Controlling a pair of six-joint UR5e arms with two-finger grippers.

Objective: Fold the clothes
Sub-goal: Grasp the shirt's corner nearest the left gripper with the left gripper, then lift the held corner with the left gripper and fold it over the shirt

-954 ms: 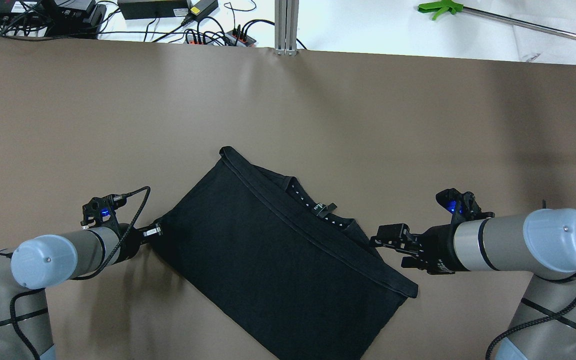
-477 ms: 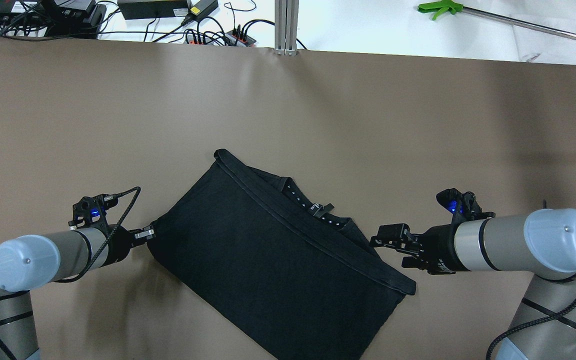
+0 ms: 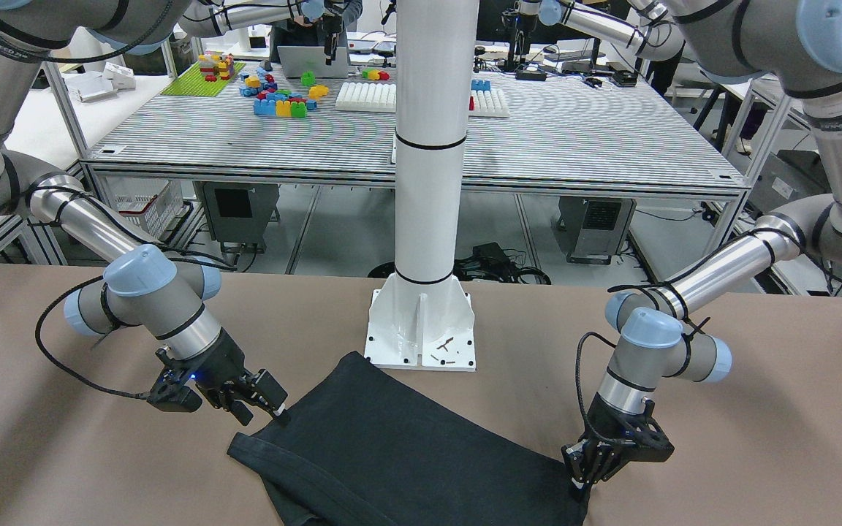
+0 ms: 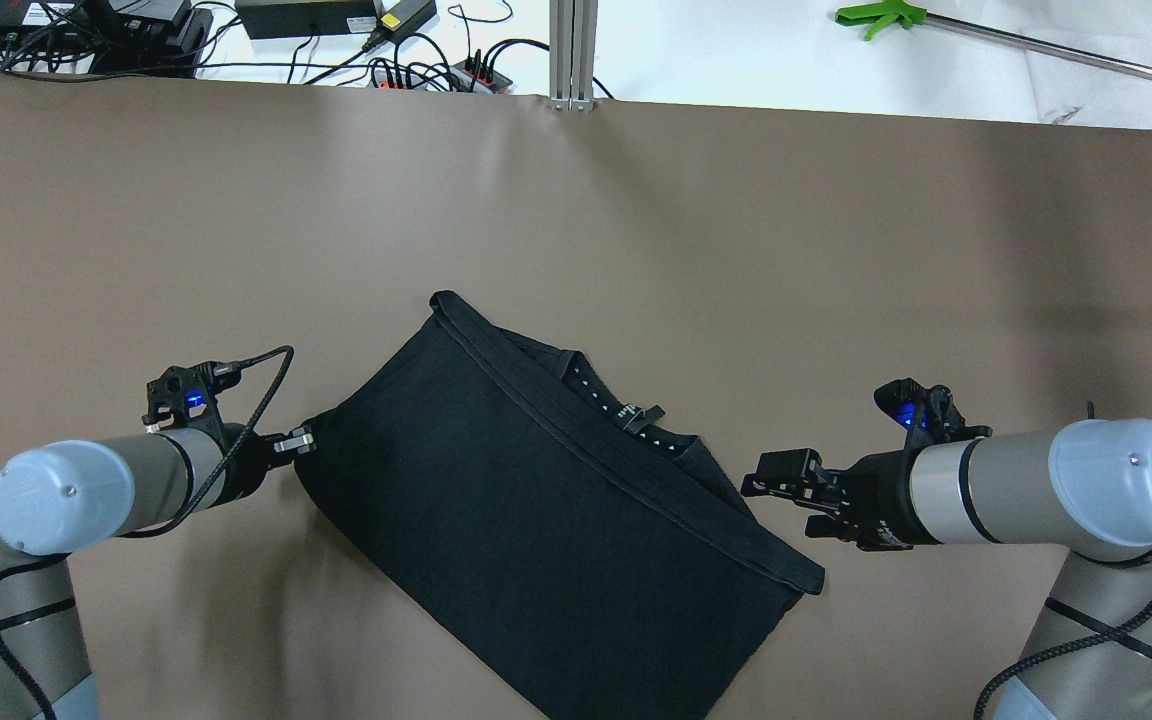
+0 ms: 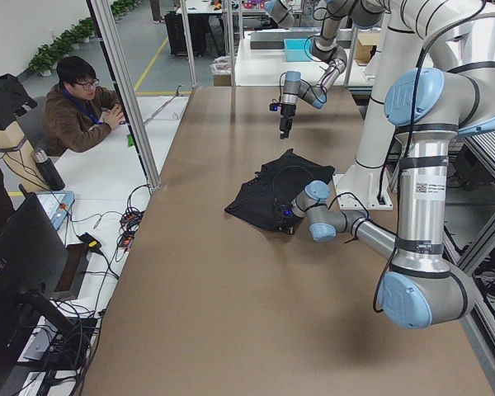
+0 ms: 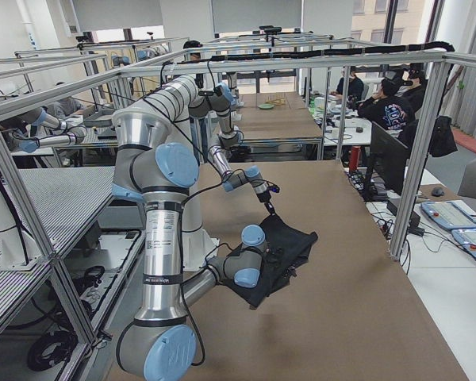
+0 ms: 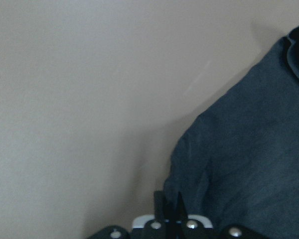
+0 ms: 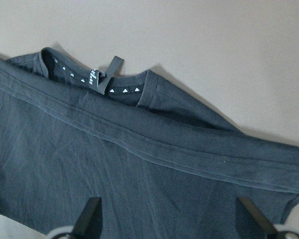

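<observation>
Over at the left of the overhead view, the left gripper point(image 4: 302, 441) is raised a little above the brown tabletop point(image 4: 636, 220). Its fingers are pinched together on the left corner of the black garment point(image 4: 536, 510). That garment lies folded and flat, set diagonally across the middle of the tabletop, just in front of the base plate of the white pole point(image 3: 427, 219). A hemmed band runs from its upper-left corner down to its lower-right, and a collar with a small label point(image 4: 639, 414) peeks out beyond the band. At the right, the right gripper point(image 4: 762, 482) is at the garment's right edge, its fingers spread wide apart and clasping nothing.
</observation>
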